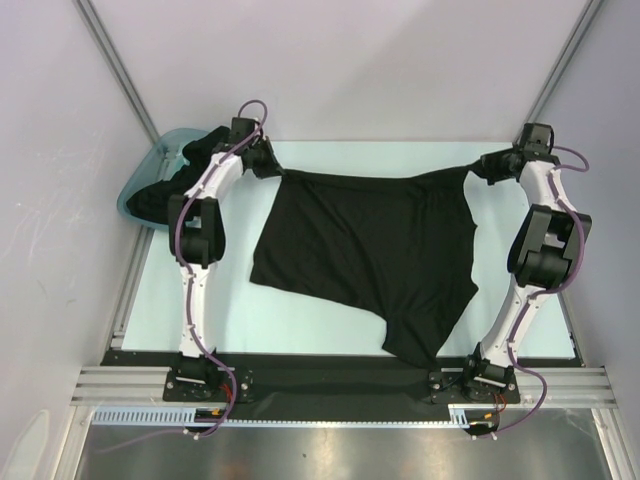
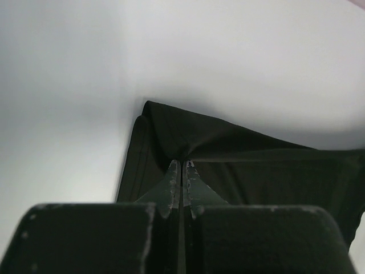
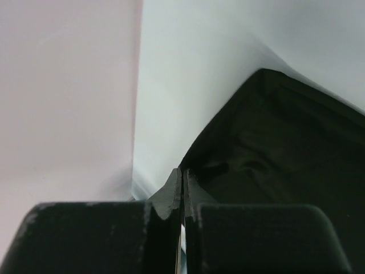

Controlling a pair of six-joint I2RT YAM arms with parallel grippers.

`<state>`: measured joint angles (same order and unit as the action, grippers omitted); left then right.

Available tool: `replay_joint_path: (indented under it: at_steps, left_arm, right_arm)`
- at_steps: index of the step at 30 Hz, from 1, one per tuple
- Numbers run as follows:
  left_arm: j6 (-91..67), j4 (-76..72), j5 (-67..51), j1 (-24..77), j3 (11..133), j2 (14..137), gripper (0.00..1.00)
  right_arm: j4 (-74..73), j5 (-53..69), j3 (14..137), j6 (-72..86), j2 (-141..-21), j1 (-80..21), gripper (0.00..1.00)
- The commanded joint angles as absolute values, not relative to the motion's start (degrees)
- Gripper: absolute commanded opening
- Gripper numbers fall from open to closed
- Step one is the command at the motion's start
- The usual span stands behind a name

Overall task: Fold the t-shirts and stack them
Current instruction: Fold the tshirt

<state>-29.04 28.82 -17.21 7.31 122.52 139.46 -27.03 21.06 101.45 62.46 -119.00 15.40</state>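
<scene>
Soft matte black t-shirt (image 1: 370,250), plain, spread on the smooth pale table (image 1: 230,310). Far edge drawn taut, pinched at one end in the closed left gripper (image 1: 268,160), at the other in the closed right gripper (image 1: 487,168). Near edge slack, uneven. More black cloth (image 1: 155,195) heaped in a rounded teal plastic tub (image 1: 135,185), far left.

Your right gripper (image 3: 182,171) shows two dark, scuffed fingers pressed tip to tip, pinching a gathered edge of the plain black t-shirt of soft matte cloth (image 3: 285,148). From the gripper the cloth spreads up and to the right, creased near the tips. Above the gripper lies the pale blue-white table surface (image 3: 188,68); to its left stands the pinkish-white wall panel (image 3: 63,85).
</scene>
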Motion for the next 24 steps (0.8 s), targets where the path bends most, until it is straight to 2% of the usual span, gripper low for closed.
replay_joint_path:
  at_steps: [1, 15, 24]
  left_arm:
    - [-24.35, 31.99, -17.67, 6.86, 121.73, 132.90, 0.00]
    - [-23.82, 33.31, -21.62, 7.03, 116.98, 130.08, 0.00]
    - [-22.59, 34.19, -21.36, 7.03, 115.49, 128.94, 0.00]
  right_arm:
    - [-32.07, 21.18, 100.55, 60.65, -114.61, 15.47, 0.00]
    - [-38.23, 20.04, 95.72, 56.52, -106.53, 16.08, 0.00]
    - [-39.02, 21.18, 87.02, 55.99, -99.76, 16.08, 0.00]
